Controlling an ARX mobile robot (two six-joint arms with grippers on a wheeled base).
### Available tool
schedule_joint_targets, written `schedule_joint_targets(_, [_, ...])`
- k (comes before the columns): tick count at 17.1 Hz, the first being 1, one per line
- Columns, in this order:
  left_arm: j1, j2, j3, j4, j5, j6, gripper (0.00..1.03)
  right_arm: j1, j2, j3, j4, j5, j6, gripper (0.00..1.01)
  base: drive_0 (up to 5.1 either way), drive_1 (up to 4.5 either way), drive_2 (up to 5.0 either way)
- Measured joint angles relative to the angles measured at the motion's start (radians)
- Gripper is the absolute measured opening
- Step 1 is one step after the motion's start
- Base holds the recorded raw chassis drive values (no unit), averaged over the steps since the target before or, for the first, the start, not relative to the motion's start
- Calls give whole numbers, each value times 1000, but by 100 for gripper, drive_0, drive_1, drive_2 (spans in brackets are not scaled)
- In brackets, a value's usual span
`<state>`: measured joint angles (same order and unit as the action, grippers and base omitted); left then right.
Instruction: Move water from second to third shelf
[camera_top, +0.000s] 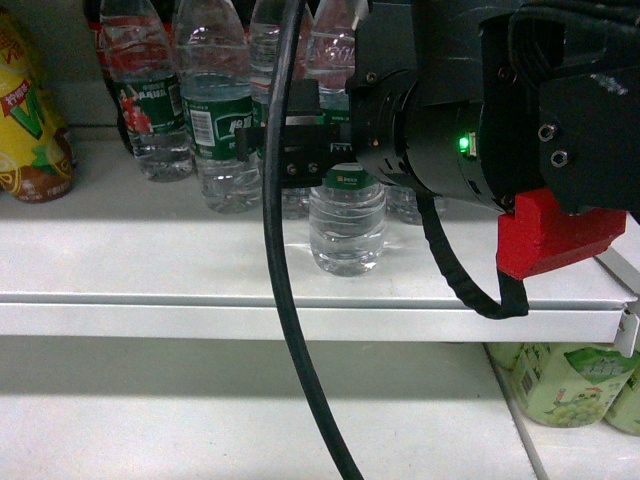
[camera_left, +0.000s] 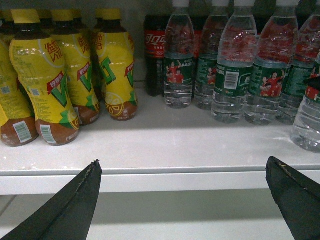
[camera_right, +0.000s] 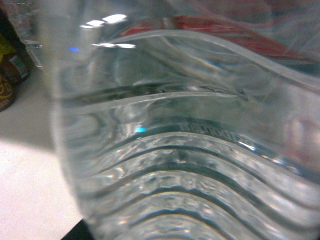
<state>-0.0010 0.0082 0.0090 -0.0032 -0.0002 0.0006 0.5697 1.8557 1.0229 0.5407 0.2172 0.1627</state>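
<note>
A clear ribbed water bottle stands on the white shelf, out in front of the row of like bottles. My right gripper reaches in from the right and is shut on it at label height, hiding its upper half. That bottle fills the right wrist view, very close, and a dark fingertip shows at the bottom left edge there. In the left wrist view the same bottle sits at the right edge. My left gripper hangs open, level with the shelf's front lip, with nothing between its fingers.
A row of green-labelled water bottles lines the back, with a dark cola bottle to their left. Yellow tea bottles fill the left end. Below lies another white shelf with pale green bottles at the right.
</note>
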Motion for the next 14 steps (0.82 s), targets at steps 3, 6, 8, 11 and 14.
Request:
schedule_joint_targets(3, [0, 0, 0, 0, 0, 0, 98, 0, -62, -74, 16, -5, -3, 45, 0, 0, 0])
schedule_joint_targets(6, [0, 0, 0, 0, 0, 0, 98, -4, -190, -238, 60, -16, -17, 42, 0, 0, 0])
schedule_joint_targets(8, [0, 0, 0, 0, 0, 0, 98, -34, -301, -369, 81, -40, -26, 42, 0, 0, 0])
schedule_joint_targets(11, [0, 0, 0, 0, 0, 0, 98, -124, -457, -536, 94, -57, -31, 41, 0, 0, 0])
schedule_joint_targets(14, [0, 0, 0, 0, 0, 0, 98, -233, -638, -655, 91, -77, -52, 41, 0, 0, 0])
